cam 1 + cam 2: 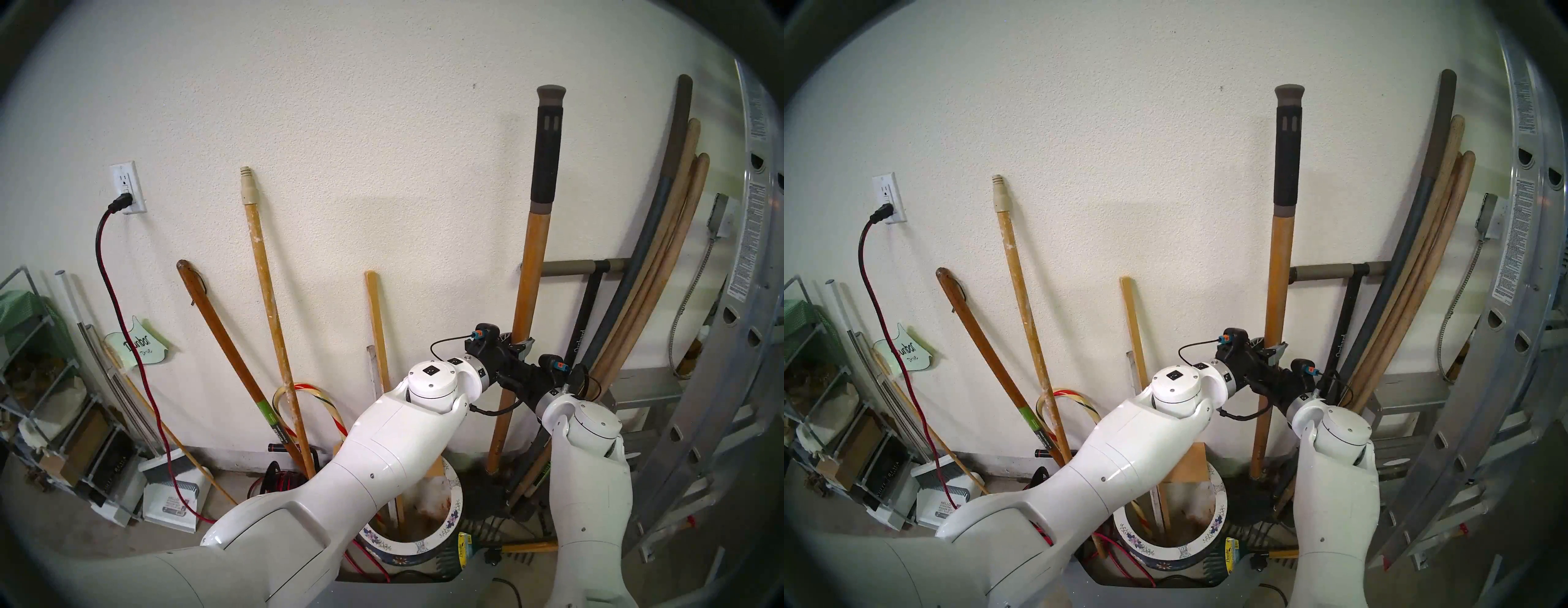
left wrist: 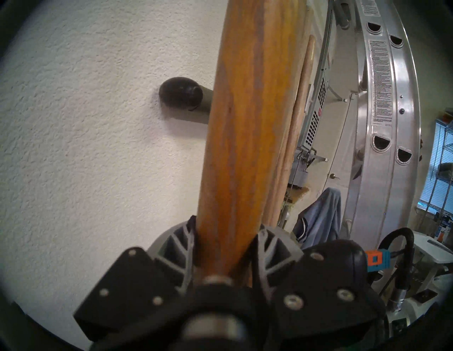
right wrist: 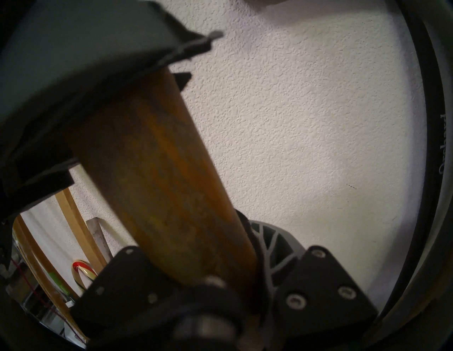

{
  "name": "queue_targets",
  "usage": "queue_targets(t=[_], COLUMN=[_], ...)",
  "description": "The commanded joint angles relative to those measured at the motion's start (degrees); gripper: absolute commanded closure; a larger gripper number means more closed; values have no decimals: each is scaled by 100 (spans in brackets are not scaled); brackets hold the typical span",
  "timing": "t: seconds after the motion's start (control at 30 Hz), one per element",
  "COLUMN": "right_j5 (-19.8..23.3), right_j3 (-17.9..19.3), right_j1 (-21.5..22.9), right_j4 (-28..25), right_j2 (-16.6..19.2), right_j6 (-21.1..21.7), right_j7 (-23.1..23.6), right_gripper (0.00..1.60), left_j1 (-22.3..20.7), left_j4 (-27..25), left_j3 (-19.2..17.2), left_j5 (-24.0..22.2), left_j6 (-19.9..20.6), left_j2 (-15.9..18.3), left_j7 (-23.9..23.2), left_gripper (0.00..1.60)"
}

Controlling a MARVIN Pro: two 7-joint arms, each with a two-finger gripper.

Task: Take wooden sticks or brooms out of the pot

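Observation:
The thick orange-brown wooden shaft [image 1: 530, 263] [image 1: 1278, 263] with a black sleeve on top stands nearly upright against the wall. Its lower end sits just right of the pot, outside the rim. My left gripper [image 1: 519, 346] [image 2: 225, 245] is shut on it, one finger on each side. Just below, my right gripper [image 1: 509, 378] [image 3: 208, 257] is shut on the same shaft [image 3: 159, 171]. The pot [image 1: 424, 545] [image 1: 1166, 552], with its white flowered rim, is partly hidden under my left arm. A thin pale-wood stick [image 1: 377, 331] [image 1: 1134, 331] stands in it.
A paint-spattered pole [image 1: 267, 297], a dark brown pole with a green band [image 1: 225, 339] and a striped hoop [image 1: 305, 390] lean left of the pot. Several handles [image 1: 662, 276] and an aluminium ladder [image 1: 742, 297] crowd the right. A red-black cord [image 1: 127, 318] hangs from a wall outlet.

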Motion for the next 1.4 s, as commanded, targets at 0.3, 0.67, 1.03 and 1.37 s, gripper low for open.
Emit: queue_targets(t=[0.3, 0.67, 1.03, 1.37], right_j5=[-6, -52, -99, -221], right_j3=[277, 465, 485, 484], right_j1=[900, 1387, 1740, 2088], right_j4=[593, 1337, 1928, 2375], right_j2=[606, 852, 952, 1027], right_j6=[-85, -48, -93, -127], right_j7=[-420, -334, -155, -10], right_gripper=[160, 160, 160, 160], left_j1=[-400, -632, -865, -1045], left_j4=[759, 1306, 1812, 2157], left_j3=[-180, -111, -152, -216], left_j5=[56, 177, 285, 354], left_j6=[-93, -185, -283, -381], left_j2=[127, -61, -160, -276], left_j7=[185, 311, 480, 609], left_gripper=[160, 160, 160, 160])
